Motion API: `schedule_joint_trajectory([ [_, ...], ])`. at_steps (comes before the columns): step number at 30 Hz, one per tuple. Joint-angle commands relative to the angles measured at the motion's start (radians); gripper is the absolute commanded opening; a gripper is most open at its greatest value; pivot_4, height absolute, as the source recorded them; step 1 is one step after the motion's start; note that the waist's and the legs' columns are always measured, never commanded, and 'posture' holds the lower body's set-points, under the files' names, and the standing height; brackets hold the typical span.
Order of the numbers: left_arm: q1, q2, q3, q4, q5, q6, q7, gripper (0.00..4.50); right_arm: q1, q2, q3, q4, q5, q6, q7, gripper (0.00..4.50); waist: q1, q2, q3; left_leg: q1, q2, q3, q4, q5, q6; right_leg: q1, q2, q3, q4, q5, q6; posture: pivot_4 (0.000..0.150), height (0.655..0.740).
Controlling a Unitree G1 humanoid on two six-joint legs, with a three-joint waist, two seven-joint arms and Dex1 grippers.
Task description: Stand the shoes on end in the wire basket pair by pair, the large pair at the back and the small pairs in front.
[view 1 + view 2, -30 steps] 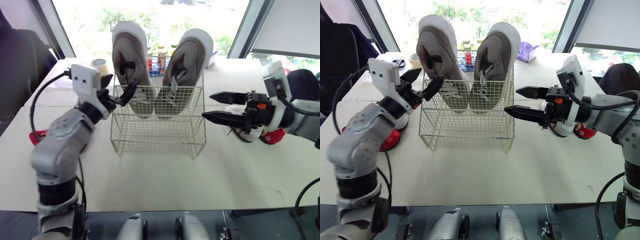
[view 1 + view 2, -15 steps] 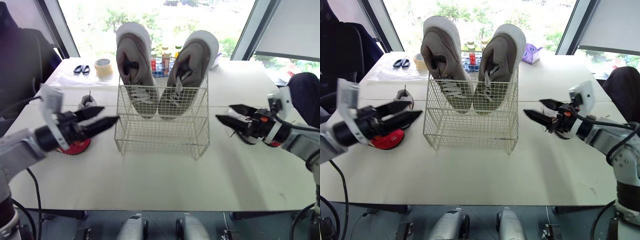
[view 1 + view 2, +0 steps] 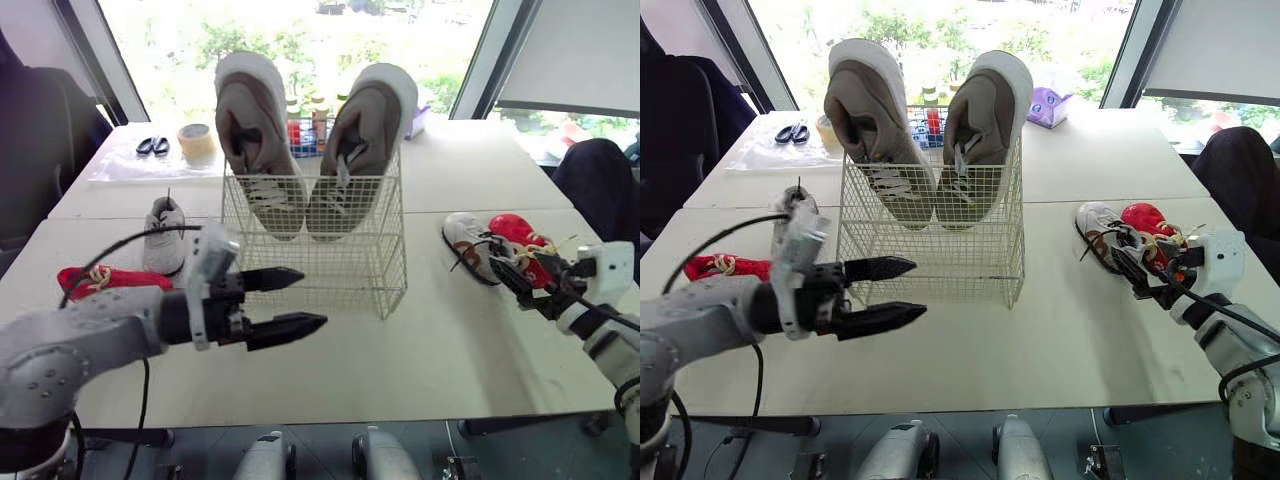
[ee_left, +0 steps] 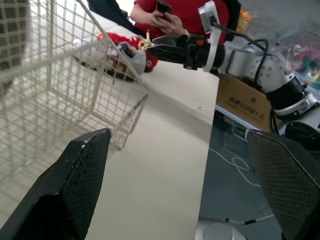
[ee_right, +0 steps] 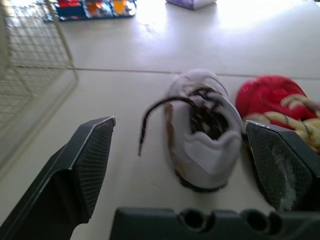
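Left gripper (image 3: 305, 298): fingers spread wide and holding nothing. It hovers over the table at about 7 o'clock from the wire basket, taking 12 as away from the robot. The tips point across the basket's front.
Right gripper (image 3: 515, 280): fingers apart and clamped on nothing, at about 4 o'clock from the basket. It sits at the near end of the small white shoe. In the right wrist view that shoe lies between the two fingers; I cannot tell whether they touch it.
Table (image 3: 450, 350): pale top that carries everything here.
Wire basket (image 3: 315, 265): cream mesh, upright, mid-table.
Large pair: two grey-brown shoes with white soles stand on end at the back of the basket, heels up and toes down. The left one (image 3: 250, 130) and the right one (image 3: 365, 130) lean apart at the top.
Small white shoe, right side (image 3: 465, 240): flat on the table at 3 o'clock from the basket, with a dark lace trailing.
Small red shoe, right side (image 3: 520, 232): just beside that white shoe, on the side away from the basket.
Small white shoe, left side (image 3: 163, 225): on the table at 9 o'clock from the basket.
Small red shoe, left side (image 3: 100, 278): at 8 o'clock, near the left white shoe and closer to the robot.
Tape roll (image 3: 196, 140): at 11 o'clock, well behind the left shoes.
Scissors (image 3: 152, 146): just beside the tape roll, on the side away from the basket.
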Motion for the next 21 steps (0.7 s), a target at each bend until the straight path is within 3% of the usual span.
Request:
schedule_joint_trajectory([
  [1, -0.012, -0.035, -0.036, -0.034, 0.061, -0.067, 0.027, 4.43, -0.060, 0.012, 0.024, 0.076, -0.037, -0.076, 0.024, 4.50, -0.003, 0.000, 0.000, 0.000, 0.000, 0.000, 0.000, 0.000, 0.000, 0.000, 0.000, 0.000, 0.000, 0.000, 0.000, 0.150, 0.7400],
  [7, 0.045, -0.072, -0.075, -0.088, 0.044, -0.090, 0.092, 4.43, -0.167, 0.034, 0.087, 0.251, -0.095, -0.137, 0.047, 4.50, -0.014, 0.001, 0.000, 0.001, 0.001, -0.001, -0.001, 0.000, 0.000, 0.001, -0.001, 0.000, -0.001, 0.000, 0.000, 0.150, 0.7400],
  [19, 0.086, -0.033, -0.084, -0.102, 0.021, -0.105, 0.102, 4.43, -0.296, 0.056, 0.144, 0.536, -0.180, -0.263, 0.077, 4.50, -0.015, 0.001, 0.000, 0.001, 0.001, -0.001, -0.001, 0.000, 0.000, 0.002, 0.000, 0.000, -0.001, 0.000, 0.000, 0.150, 0.7400],
  [21, 0.092, -0.024, -0.079, -0.101, 0.017, -0.106, 0.097, 4.50, -0.314, 0.061, 0.158, 0.566, -0.195, -0.283, 0.082, 4.00, -0.015, 0.001, 0.000, 0.001, 0.000, -0.001, -0.001, 0.000, 0.000, 0.002, 0.000, 0.000, -0.001, 0.000, 0.000, 0.150, 0.7400],
])
